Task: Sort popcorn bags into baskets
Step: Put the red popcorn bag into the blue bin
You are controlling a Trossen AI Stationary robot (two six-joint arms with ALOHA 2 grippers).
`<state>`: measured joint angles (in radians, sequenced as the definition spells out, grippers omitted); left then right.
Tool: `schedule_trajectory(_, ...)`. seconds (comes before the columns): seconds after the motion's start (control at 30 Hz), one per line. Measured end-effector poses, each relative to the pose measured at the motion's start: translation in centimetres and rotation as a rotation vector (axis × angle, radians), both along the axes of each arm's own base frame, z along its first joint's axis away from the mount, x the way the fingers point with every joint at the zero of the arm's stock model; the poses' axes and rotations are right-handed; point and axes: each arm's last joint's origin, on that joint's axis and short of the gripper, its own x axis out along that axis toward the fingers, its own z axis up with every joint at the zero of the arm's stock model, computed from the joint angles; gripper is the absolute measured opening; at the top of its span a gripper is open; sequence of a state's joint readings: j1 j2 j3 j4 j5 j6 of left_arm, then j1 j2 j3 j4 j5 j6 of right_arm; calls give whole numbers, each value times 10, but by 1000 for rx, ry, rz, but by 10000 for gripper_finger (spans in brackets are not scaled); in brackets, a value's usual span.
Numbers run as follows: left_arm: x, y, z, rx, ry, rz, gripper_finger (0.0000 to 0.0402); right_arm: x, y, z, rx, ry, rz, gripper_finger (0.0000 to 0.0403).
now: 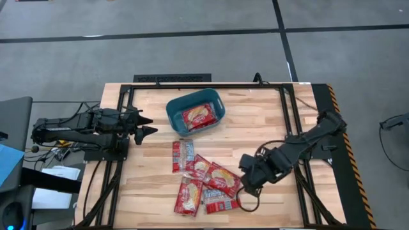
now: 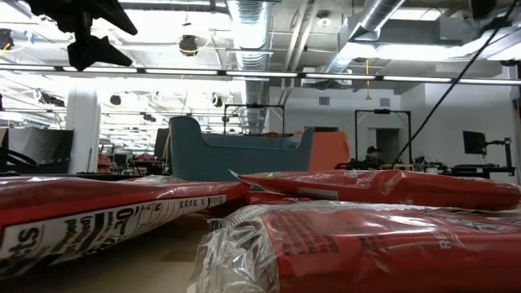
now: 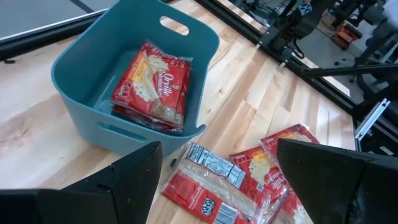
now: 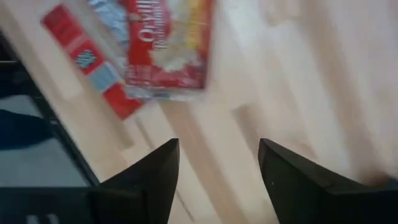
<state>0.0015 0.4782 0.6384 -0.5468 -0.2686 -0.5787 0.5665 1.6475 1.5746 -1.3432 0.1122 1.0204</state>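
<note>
A teal basket (image 1: 215,104) stands at the table's far middle with red popcorn bags (image 1: 198,116) lying flat inside it, also seen in the left wrist view (image 3: 151,86). Several more popcorn bags (image 1: 206,179) lie flat and overlapping on the near middle of the table. My left gripper (image 1: 147,125) hovers open and empty, left of the basket and raised above the table (image 2: 91,32). My right gripper (image 1: 245,186) is open and empty just right of the loose pile; its fingers stand over bare wood, with a bag (image 4: 168,50) ahead of them.
A black metal frame (image 1: 289,108) runs around the tabletop's edges. Bare wood (image 1: 255,128) lies between the basket and the right arm. In the low view, bags (image 2: 366,244) fill the foreground, with the basket (image 2: 244,155) behind them.
</note>
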Motion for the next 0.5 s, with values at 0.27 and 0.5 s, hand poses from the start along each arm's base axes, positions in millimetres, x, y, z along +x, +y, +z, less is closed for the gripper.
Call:
schedule_trajectory(0.27, 1, 0, 2, -57, -41, 38, 303, 6, -43, -71, 86, -233, 114, 243)
schedule_trajectory(0.5, 0, 2, 2, -108, -65, 111, 303, 31, -78, -130, 122, -293, 180, 246)
